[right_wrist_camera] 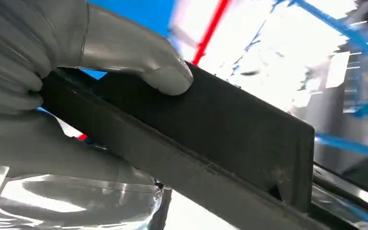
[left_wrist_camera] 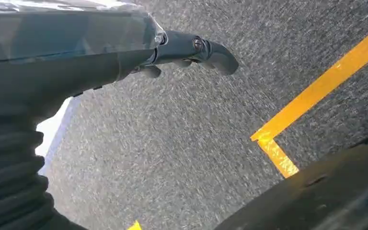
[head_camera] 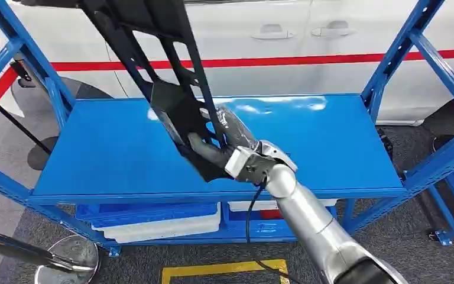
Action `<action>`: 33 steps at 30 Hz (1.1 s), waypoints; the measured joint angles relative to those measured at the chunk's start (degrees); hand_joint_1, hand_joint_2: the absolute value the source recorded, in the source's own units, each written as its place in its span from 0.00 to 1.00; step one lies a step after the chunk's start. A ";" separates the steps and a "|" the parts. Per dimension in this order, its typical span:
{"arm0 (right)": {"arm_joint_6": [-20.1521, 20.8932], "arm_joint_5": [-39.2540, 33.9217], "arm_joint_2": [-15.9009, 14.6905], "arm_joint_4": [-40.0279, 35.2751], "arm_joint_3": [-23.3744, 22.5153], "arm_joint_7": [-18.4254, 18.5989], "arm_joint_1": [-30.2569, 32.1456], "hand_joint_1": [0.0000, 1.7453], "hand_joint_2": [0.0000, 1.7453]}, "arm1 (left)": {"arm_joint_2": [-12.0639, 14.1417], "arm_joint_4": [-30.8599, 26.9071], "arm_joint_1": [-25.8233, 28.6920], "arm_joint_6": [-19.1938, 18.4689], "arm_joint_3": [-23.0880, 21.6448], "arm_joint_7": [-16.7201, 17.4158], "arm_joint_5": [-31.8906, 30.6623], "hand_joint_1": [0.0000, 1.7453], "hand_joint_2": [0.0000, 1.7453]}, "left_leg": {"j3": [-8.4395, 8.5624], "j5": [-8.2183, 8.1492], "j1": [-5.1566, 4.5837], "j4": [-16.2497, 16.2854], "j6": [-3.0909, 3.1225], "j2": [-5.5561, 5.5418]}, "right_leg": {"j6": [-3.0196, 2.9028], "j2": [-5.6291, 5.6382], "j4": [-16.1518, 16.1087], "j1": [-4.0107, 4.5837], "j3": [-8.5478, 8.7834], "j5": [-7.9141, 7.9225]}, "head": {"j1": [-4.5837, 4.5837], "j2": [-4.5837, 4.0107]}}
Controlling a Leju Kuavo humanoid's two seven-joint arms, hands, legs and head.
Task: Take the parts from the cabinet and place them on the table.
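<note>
Nearest, the left hand (left_wrist_camera: 191,50) hangs over the carpet, fingers open, holding nothing. Farther out, the right hand (head_camera: 221,151) grips the lower end of the long black part (head_camera: 171,89) above the blue shelf (head_camera: 331,148). Held so low, the part could pivot and snag the blue frame (head_camera: 390,65).
</note>
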 joint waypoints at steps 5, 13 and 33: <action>4.32 -7.29 -1.75 -7.76 -0.30 -0.57 6.14 1.00 1.00 | -0.18 0.00 -0.50 -0.35 1.20 -0.02 1.14 0.00 1.00 | -0.09 0.21 0.19 -0.05 2.41 -0.13 | 1.26 -0.14 1.28 -0.14 -0.48 -1.34 | 0.02 0.00; 6.60 -8.91 -3.26 -14.31 -0.74 0.13 11.68 1.00 1.00 | -0.59 0.00 -1.66 0.79 1.75 -0.22 -0.02 0.00 1.00 | 0.12 0.08 0.14 -0.04 2.82 -0.10 | 1.24 -0.51 6.28 -0.34 -2.81 -1.66 | 0.02 0.00; 10.60 -13.68 -3.58 -19.29 -0.92 1.03 18.55 1.00 1.00 | -0.63 0.00 -1.89 -0.61 4.33 4.83 2.95 0.00 1.00 | 1.27 -0.92 0.15 -0.04 1.38 0.27 | 0.61 -0.94 -0.77 -0.05 1.14 -0.25 | -0.02 0.00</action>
